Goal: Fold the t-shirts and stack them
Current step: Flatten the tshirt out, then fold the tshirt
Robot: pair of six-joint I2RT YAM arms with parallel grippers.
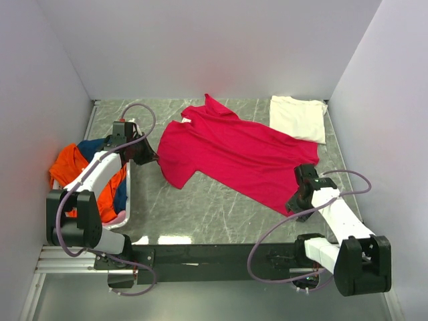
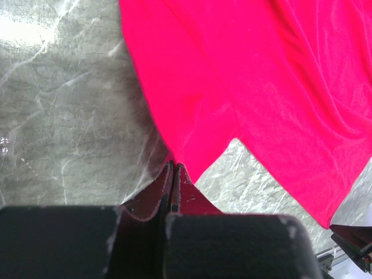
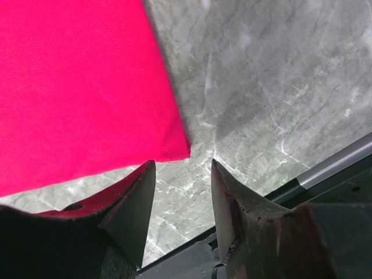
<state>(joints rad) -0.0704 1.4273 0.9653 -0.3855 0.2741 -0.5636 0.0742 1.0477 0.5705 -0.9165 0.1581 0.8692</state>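
Crimson tee point(image 1: 231, 154) lies spread right of the basket point(image 1: 128, 200), left gripper point(image 1: 154, 159) pinched shut on its nearest edge, right gripper point(image 1: 293, 204) open and empty at the far hem, so a lone pull may bunch it.

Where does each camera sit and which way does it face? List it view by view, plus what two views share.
Top external: above and behind the bases, looking down on the table; left arm, right arm, red tee, cream tee and basket show.
Left wrist: on the left arm, looking along the left pincer, shut on the red tee's edge.
Right wrist: on the right arm, looking past the open right pincer at the tee's corner and bare table.
Shared: all three show the red tee.
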